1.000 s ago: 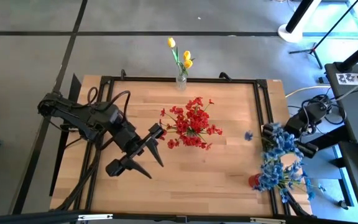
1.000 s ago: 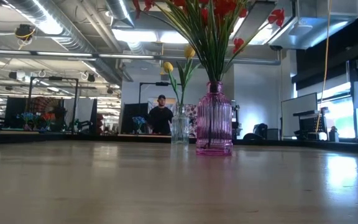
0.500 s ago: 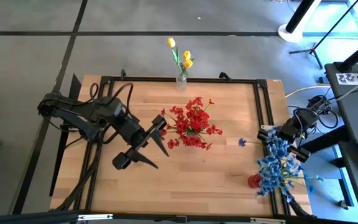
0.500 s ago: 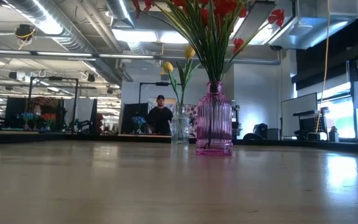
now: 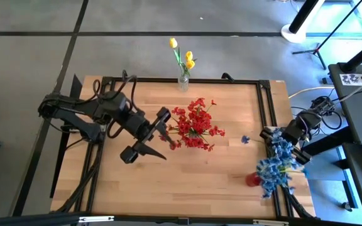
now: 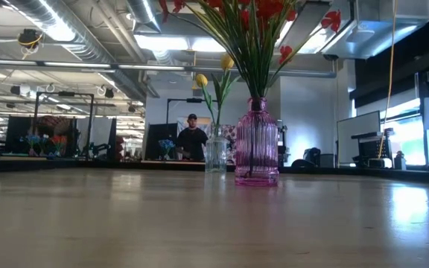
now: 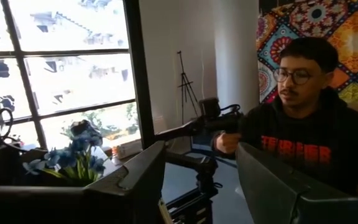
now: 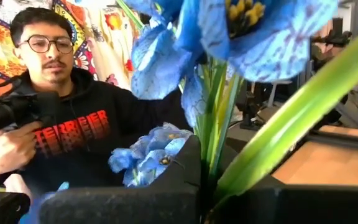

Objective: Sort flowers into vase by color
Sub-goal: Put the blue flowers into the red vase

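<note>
Both arms are black, built of blocky jointed segments. The left arm (image 5: 87, 113) carries looping black cables along its links and ends in a left gripper (image 5: 153, 135) with two long, tapering dark fingers (image 7: 132, 186), flat-faced and matte. The right arm (image 5: 307, 125) is shorter in view, with bundled black cabling at its base.

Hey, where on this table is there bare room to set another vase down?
Bare wood runs along the near edge of the table, below the red flowers, and between them and the blue flowers. The middle is crowded, with the open left gripper beside the red bouquet.
</note>
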Controlling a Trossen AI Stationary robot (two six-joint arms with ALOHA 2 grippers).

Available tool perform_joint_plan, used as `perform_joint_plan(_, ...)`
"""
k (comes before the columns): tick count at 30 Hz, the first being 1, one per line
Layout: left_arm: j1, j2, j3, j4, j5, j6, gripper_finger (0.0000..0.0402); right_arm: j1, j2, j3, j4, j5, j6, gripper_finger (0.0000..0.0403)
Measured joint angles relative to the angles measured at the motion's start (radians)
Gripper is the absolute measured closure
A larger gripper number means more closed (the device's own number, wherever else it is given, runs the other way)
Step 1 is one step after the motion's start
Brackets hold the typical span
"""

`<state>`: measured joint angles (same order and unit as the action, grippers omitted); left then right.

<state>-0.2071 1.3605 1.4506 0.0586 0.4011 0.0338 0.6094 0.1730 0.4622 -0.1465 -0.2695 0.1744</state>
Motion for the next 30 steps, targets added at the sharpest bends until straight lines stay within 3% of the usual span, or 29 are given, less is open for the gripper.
perform_joint_plan(9,0.023,0.000,0.000,0.000,0.000,0.000,0.0209,0.000,-0.014,0.000,0.055,0.030,-0.056,0.0395)
perform_joint_plan(20,0.025,0.000,0.000,-0.005,0.000,-0.004,0.0209,0.000,-0.108,0.063,-0.100,0.153,-0.078,0.0395)
perform_joint_plan(24,0.022,0.000,0.000,-0.006,0.000,-0.006,0.0209,0.000,-0.111,0.000,-0.072,0.157,-0.038,0.0395)
perform_joint_plan(30,0.021,0.000,0.000,-0.007,0.000,-0.006,0.0209,-0.001,-0.110,-0.131,0.116,0.110,0.062,0.0395)
